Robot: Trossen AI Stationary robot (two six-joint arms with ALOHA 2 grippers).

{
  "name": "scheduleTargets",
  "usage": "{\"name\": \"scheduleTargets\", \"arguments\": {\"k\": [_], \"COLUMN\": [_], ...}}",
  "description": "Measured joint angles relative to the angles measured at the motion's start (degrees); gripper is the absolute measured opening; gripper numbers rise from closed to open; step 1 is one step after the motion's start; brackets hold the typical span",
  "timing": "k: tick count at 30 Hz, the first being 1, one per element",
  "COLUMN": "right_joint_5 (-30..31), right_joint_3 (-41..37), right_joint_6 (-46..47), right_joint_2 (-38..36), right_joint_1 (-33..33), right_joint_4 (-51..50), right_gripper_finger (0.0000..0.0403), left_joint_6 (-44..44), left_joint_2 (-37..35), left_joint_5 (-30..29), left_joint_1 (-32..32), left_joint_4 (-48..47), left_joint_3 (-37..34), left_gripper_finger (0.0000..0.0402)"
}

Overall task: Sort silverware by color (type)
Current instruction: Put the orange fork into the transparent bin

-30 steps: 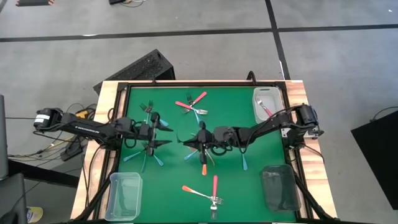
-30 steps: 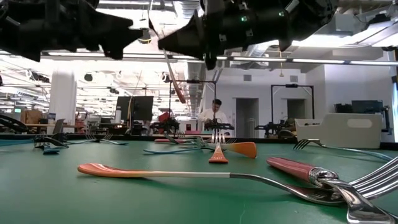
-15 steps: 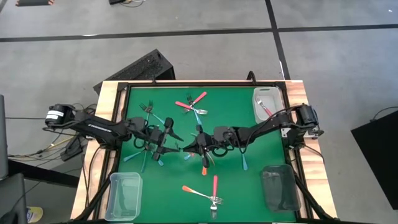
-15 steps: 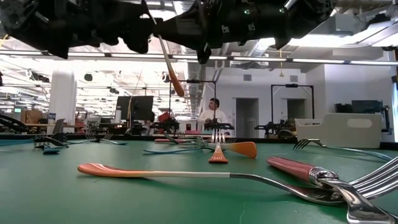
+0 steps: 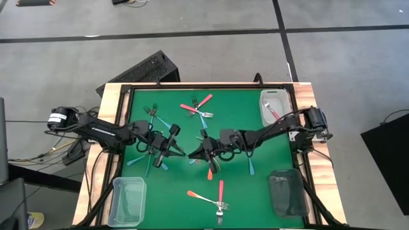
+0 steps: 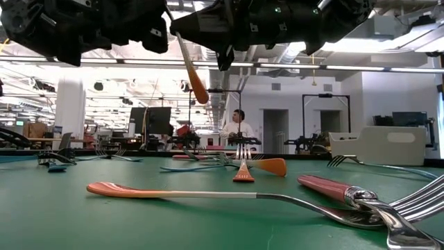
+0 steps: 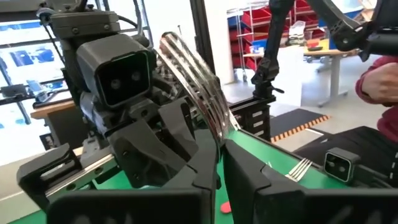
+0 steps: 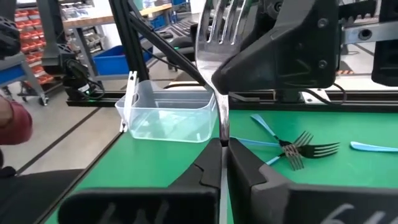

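Hanging above the middle of the green table [image 5: 255, 128], an orange-handled fork [image 6: 191, 71] is gripped from both sides at once, its handle slanting downward in the low view. The left gripper [image 5: 179, 152] and the right gripper [image 5: 193, 154] meet nose to nose. The left wrist view shows the left arm's two dark fingers [image 7: 252, 177] pressed together on the fork's metal neck just below the silver tines [image 7: 194, 74]. The right wrist view shows the right arm's fingers [image 8: 249, 165] likewise pinching the neck, tines upward.

The rest of the silverware lies on the table. Two pink-red forks [image 5: 197, 107] cross near the far edge, light blue forks [image 5: 151, 114] lie by the left arm, and another orange fork [image 5: 209, 172] lies just below the right gripper. An orange fork [image 5: 199, 195] and a pink-red fork [image 5: 221, 191] lie together near the front edge, their tines touching. A single light blue fork [image 5: 250, 167] lies under the right arm.

A clear bin [image 5: 273, 116] at the far right corner holds one pink-red fork [image 5: 272, 111]. A second clear bin [image 5: 128, 199] sits at the near left corner, and a dark bin [image 5: 285, 191] at the near right. Beyond the table, a person [image 6: 240, 123] is in the room.
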Motion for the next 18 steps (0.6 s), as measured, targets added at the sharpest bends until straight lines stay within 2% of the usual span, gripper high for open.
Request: {"name": "scheduleTargets", "arguments": {"k": [8,13,15,18], "right_joint_5": [-0.76,5.57,10.21,20.13], "right_joint_3": [0.0,-0.08,0.06,0.05], "right_joint_6": [1.33,3.42,3.64,3.63], "right_joint_2": [0.0,-0.75,-1.93,-4.37], "right_joint_1": [-0.84,-0.85,-0.9,-1.13], "right_joint_4": [0.37,4.63,2.78,-5.39], "right_gripper_finger": [0.0051,0.0069,0.008,0.0096], "left_joint_6": [-3.5,-3.93,-3.2,-4.38], "left_joint_2": [-0.66,-6.37,-10.39,-17.12], "left_joint_5": [-2.6,-10.71,-13.71,-18.17], "left_joint_1": [0.01,0.19,0.54,0.52], "left_joint_4": [-0.48,-8.12,-13.93,-26.39], "left_joint_3": [0.0,0.0,0.0,1.87], "left_gripper_finger": [0.0001,0.0,0.0,0.0]}}
